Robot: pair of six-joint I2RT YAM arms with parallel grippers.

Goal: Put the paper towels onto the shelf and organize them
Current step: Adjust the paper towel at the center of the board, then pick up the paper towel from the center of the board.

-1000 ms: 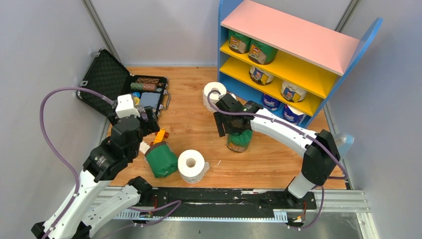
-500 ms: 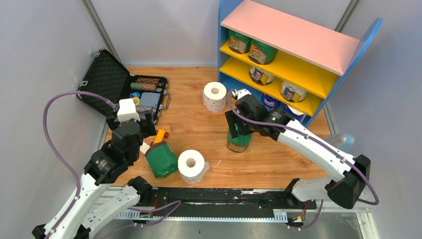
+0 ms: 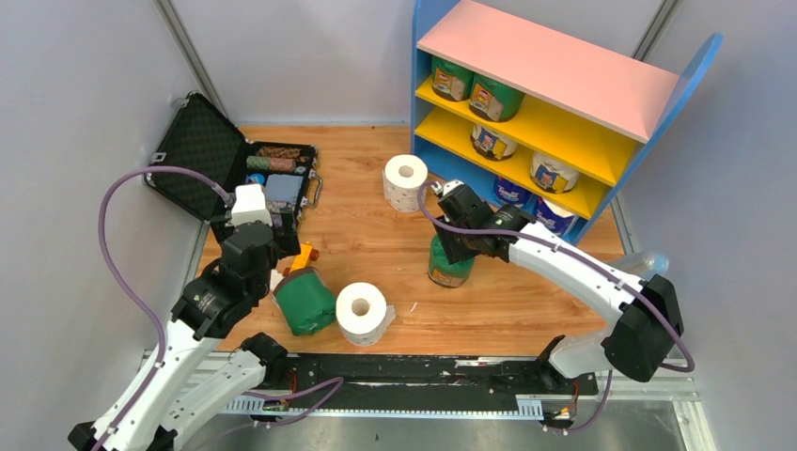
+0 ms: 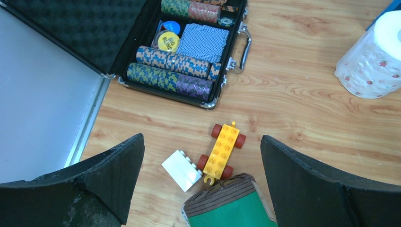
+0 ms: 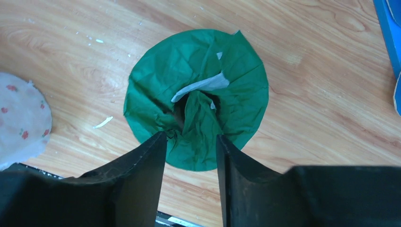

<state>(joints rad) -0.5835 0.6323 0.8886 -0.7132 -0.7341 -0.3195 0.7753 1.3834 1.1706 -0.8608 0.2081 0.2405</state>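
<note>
The upright green paper-wrapped roll (image 5: 196,99) has a white torn strip at its puckered top. The lying green-wrapped roll (image 4: 231,208) has a brown striped end. The clear-wrapped white roll (image 4: 373,61) carries small red flowers. The tiered shelf (image 3: 550,61) is pink on top, yellow below, blue-sided. The wooden desk (image 3: 367,249) is light brown and grained. The small toy car (image 4: 221,151) is yellow-orange with red wheels.

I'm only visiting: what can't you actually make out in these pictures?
- Top view: the right gripper covers the top of the upright green roll.
- Right wrist view: whether its fingers pinch that roll's wrapper or merely hover cannot be told.
- Left wrist view: the bottom edge cuts off the lying green roll.
- Top view: the lower yellow board hides most of the blue-and-white rolls.
</note>
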